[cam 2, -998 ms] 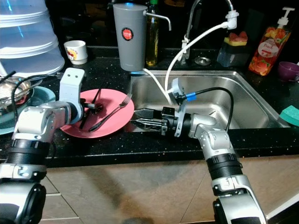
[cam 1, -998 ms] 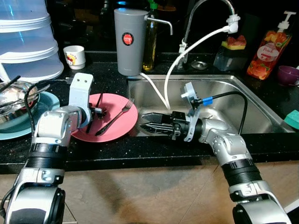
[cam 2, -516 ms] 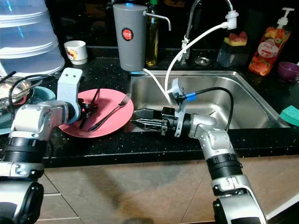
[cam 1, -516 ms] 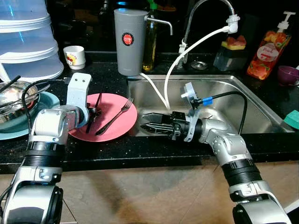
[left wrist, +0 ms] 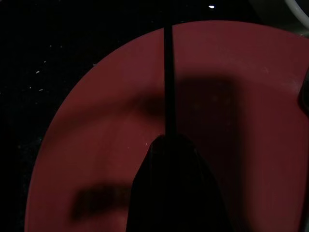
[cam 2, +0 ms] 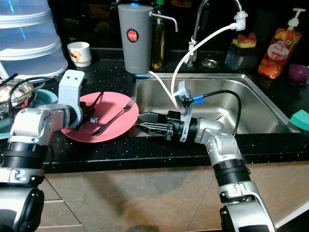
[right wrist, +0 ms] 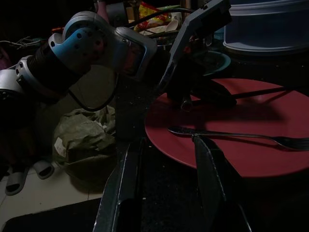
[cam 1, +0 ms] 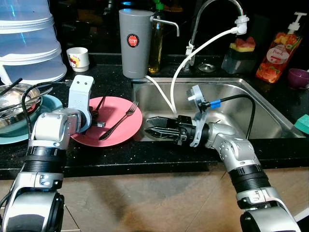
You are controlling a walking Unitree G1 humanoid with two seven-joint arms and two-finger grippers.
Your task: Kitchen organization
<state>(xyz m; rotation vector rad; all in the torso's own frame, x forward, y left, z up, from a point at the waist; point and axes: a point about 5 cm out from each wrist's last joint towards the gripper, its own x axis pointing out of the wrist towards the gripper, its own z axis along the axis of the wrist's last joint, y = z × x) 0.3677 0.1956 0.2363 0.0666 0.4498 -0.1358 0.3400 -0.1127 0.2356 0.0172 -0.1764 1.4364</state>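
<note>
A pink plate (cam 1: 113,126) is seen left of centre on the black counter (cam 1: 159,157), beside the sink (cam 1: 231,104). A fork (cam 1: 118,121) lies across it, its long axis running from lower left up to the tines at upper right. The left gripper (cam 1: 96,115) is held at the plate's left part, pinched on a thin dark utensil (left wrist: 168,87). The right gripper (cam 1: 150,129), fingers spread, is pointed leftward at the plate's right rim; it is judged nearer the fork. The fork's handle end is shown between the spread fingers in the right wrist view, a line-up not given by the eye views.

Black counter (cam 1: 111,154) under pink plate (cam 1: 120,137)
</note>
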